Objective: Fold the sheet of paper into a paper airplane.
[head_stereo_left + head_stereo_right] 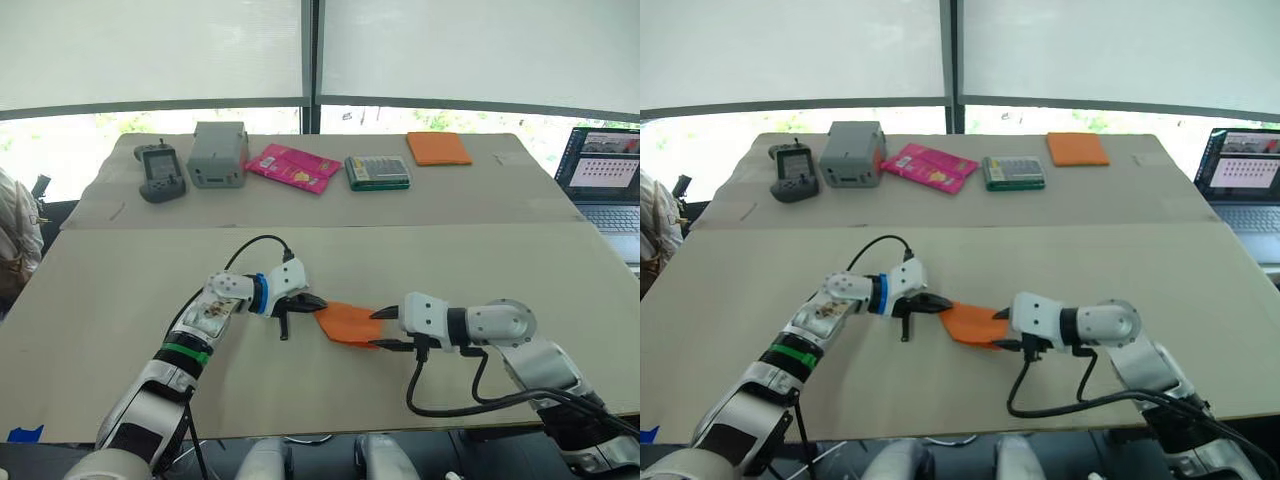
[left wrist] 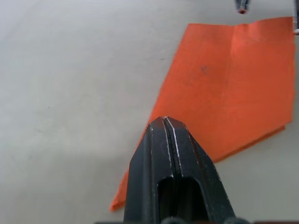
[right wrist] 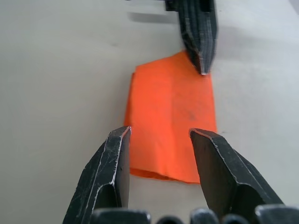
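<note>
A: Paper airplane (image 1: 350, 324), or the start of one: bright orange, folded into a layered wedge, lying flat on the near table (image 1: 120, 300), lower middle of the head views, between the two grippers.

B: Who has hold of it?

A: The left gripper (image 2: 166, 122) has its fingers pressed together, tip down on the wedge's narrow end as if pinning it. I can't tell whether any paper is nipped between them. The right gripper (image 3: 160, 134) has its fingers spread, one on each side of the wide end, with the tips reaching over the sheet.

B: How would it handle?

A: I'd judge it very light, thin and limp, smooth enough to slide on the board. A crease runs across the wide part, and the doubled edge there looks stiffest, so that's where I'd take it: a shallow pinch on the layered edge while the other tip holds the point down. Too hard a squeeze would crumple it.

B: And behind?

A: On the far table, upper part of the frame, left to right: a black handheld controller (image 1: 160, 172), a grey box (image 1: 218, 153), a pink glossy packet (image 1: 294, 166), a green case (image 1: 377, 172), a thicker orange pad (image 1: 438, 148). An open laptop (image 1: 605, 180) sits at the right edge.
</note>
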`<state>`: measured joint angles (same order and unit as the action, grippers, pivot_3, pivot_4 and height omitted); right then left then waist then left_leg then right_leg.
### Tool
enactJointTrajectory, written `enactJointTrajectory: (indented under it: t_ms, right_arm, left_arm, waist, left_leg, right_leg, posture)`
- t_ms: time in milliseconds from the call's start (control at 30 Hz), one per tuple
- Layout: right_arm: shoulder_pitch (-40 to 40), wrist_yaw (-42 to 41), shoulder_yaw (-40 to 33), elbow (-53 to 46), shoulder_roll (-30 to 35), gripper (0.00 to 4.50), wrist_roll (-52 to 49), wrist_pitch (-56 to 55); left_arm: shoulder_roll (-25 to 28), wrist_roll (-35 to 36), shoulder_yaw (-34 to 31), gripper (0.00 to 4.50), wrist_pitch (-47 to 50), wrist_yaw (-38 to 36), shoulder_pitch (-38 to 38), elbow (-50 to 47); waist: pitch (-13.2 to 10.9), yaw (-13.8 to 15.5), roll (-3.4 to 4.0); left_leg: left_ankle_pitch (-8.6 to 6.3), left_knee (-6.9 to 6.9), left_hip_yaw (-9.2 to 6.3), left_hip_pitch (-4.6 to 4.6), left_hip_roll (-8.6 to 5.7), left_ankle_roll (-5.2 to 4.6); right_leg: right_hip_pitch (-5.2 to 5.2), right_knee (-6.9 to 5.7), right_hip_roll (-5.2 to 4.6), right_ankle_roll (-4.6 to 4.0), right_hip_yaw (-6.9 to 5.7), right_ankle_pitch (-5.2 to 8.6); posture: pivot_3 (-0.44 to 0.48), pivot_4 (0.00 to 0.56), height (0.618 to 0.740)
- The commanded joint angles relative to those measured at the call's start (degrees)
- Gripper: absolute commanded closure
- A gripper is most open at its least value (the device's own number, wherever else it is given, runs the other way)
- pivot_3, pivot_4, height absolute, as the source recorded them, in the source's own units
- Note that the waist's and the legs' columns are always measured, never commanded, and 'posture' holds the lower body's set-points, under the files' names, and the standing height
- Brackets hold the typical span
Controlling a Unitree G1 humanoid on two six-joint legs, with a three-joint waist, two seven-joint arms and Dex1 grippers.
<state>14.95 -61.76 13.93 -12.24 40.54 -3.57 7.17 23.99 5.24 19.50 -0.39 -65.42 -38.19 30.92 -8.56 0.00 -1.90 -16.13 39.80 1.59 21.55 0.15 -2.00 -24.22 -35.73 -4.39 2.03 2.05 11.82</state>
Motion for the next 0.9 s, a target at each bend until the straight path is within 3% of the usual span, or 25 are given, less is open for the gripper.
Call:
enactJointTrajectory:
  t_ms: [33,233,467,900]
  right_arm:
    - [-0.07,1.57,-0.08,-1.42,-0.01,2.22,0.88,0.2]
    - [1.93,5.07,0.03,2.49,-2.49,2.22,2.71,0.42]
    - [2.74,1.74,-1.01,3.42,-2.77,4.43,-3.49,7.37]
    - [2.87,-0.99,-4.61,2.75,-7.37,4.47,-23.81,37.03]
  left_arm:
    - [-0.64,-2.6,0.93,4.49,-1.1,-0.7,-0.15,2.97]
    - [-1.54,-2.73,0.33,4.49,-1.13,-0.93,0.07,2.91]
    - [-0.32,-2.97,-0.18,4.5,-0.24,-0.54,1.52,-0.06]
    - [3.67,2.25,-3.42,4.5,11.31,-1.81,7.22,-20.18]
  waist:
    - [0.0,0.02,0.0]
    - [0.0,0.25,-0.01]
    - [0.0,0.32,-0.01]
    - [-0.01,0.06,0.0]
  left_leg:
    - [0.0,0.0,0.0,0.0,0.0,0.0]
    - [0.0,0.03,0.0,0.01,-0.03,0.0]
    - [-0.01,0.03,-0.04,0.05,-0.02,-0.01]
    - [-0.02,0.02,-0.04,0.18,0.22,-0.03]
  right_leg:
    - [0.0,-0.01,0.0,0.01,0.0,0.01]
    - [0.01,-0.01,-0.02,0.02,0.01,0.01]
    - [-0.01,0.01,-0.02,0.03,-0.02,0.0]
    - [-0.11,0.0,0.0,0.01,-0.02,0.0]
  posture:
    - [0.0,0.15,0.74]
    - [0.0,0.15,0.74]
    - [0.0,0.15,0.74]
    - [0.0,0.15,0.74]
